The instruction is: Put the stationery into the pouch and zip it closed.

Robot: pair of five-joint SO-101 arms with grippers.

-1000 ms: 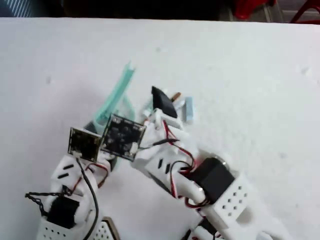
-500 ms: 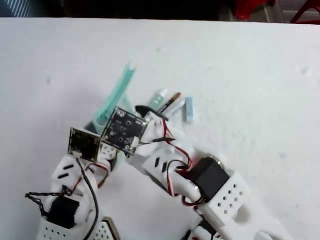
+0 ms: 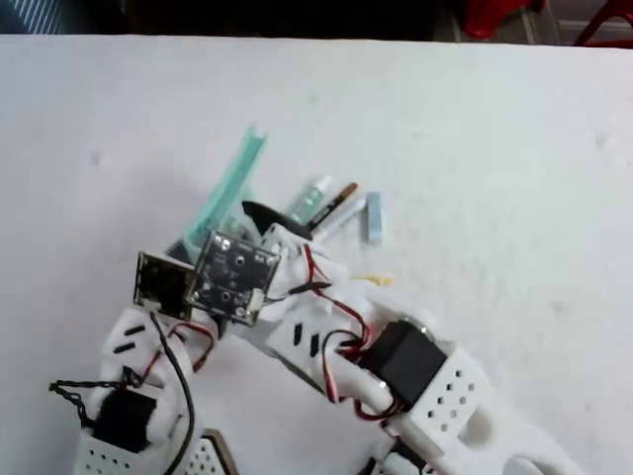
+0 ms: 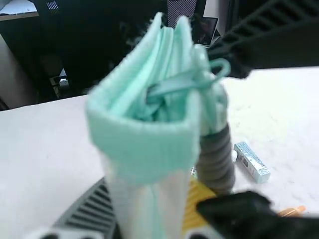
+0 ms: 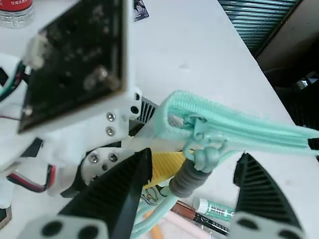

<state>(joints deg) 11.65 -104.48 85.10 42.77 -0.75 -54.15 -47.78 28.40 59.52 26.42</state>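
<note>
**Pouch held up, zip pull between open jaws**
The left gripper [image 4: 159, 214] clamps the pouch [image 4: 144, 124] upright over the table [image 3: 495, 148]. The right gripper [image 5: 194, 157], spread apart, straddles the zip pull [image 5: 205, 152] and should close squarely on it before tugging. The right wrist view shows that pull, while the high view shows pens [image 3: 331, 206] and an eraser [image 3: 372, 218] lying outside.

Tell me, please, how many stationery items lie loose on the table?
5: a white-green stick, a brown-tipped pen, a whitish pen and a blue eraser side by side, and a yellow piece apart, nearer. Others may be hidden.
</note>
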